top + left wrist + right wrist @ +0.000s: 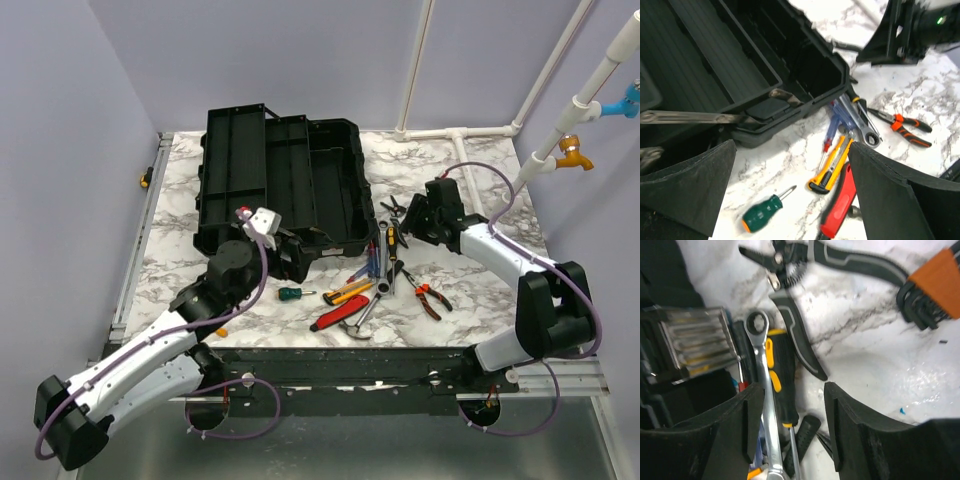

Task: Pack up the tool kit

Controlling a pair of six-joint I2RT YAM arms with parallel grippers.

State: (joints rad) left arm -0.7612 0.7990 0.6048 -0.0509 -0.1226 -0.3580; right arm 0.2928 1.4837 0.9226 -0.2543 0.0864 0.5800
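Observation:
The black toolbox (335,190) lies open at the back left; flat metal hinge arms join its trays. Loose on the marble in front are a green screwdriver (292,293), a yellow utility knife (348,291), a red-handled tool (337,316), orange pliers (428,298) and a ratchet wrench (384,272). My left gripper (790,195) hangs wide open by the box's front edge, above the green screwdriver (762,215), holding nothing. My right gripper (790,432) is open over the tool pile, with the ratchet wrench (765,390) and a black-and-yellow screwdriver (782,375) lying in its gap.
Black spring pliers (800,340) and a hex key set in an orange holder (935,285) lie just past the right gripper. White pipes (460,131) run along the back right. The table's front rail (350,365) lies close in front of the tools.

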